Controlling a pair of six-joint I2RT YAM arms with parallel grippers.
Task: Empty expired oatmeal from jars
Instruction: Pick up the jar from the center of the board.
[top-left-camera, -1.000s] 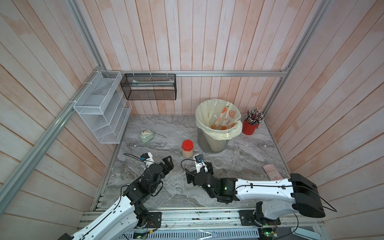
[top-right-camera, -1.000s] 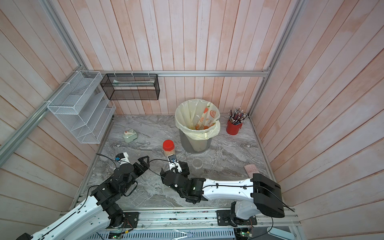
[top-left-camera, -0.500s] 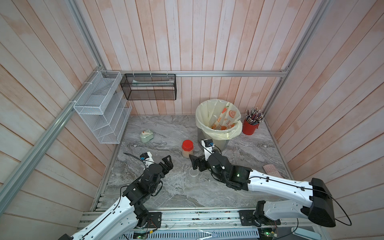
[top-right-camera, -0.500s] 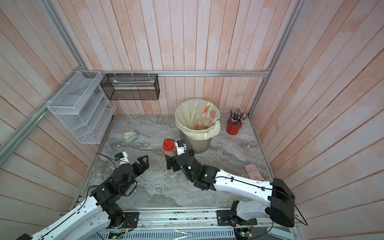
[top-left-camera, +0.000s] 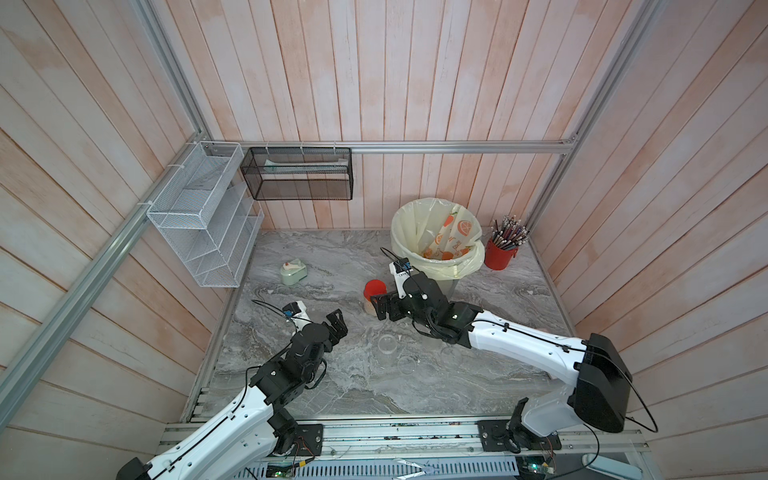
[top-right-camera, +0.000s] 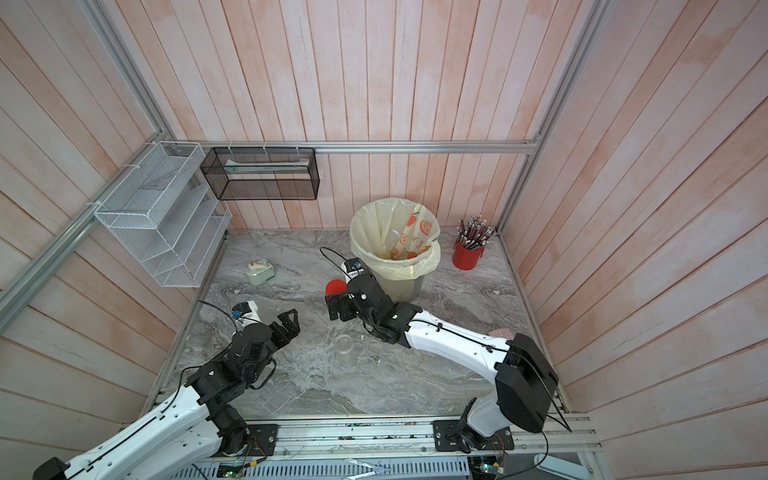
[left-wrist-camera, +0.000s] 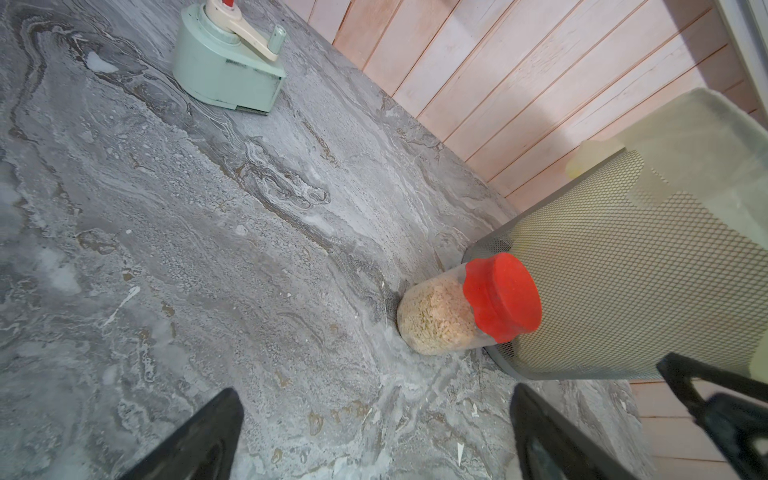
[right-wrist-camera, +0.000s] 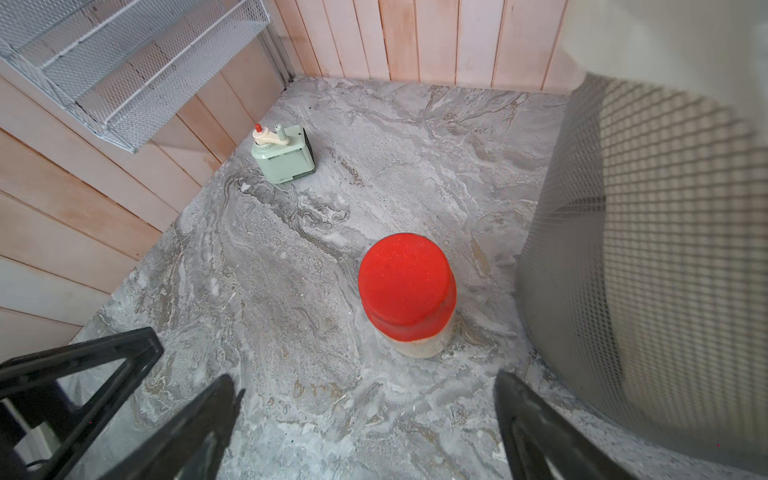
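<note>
The red-lidded jar (top-left-camera: 375, 291) is seen upright on the counter (top-left-camera: 332, 386), just beside the foot of the mesh bin (top-left-camera: 454, 286). Through its clear wall the oatmeal (left-wrist-camera: 436, 320) is seen reaching up to near the lid. The right gripper (top-left-camera: 384, 308) is held near the jar on its near side, jaws spread wide, with nothing between them and the jar not touched. The left gripper (top-left-camera: 336, 323) is likewise spread wide and empty, well apart from the jar over bare counter. A clear jar (top-left-camera: 386, 344) and a second clear jar (top-left-camera: 406, 364) are found between the two arms. Bare counter lies open from the red-lidded jar toward the green sharpener (top-left-camera: 293, 272) near the left wall. The jar's other side is closed off by the bin.
</note>
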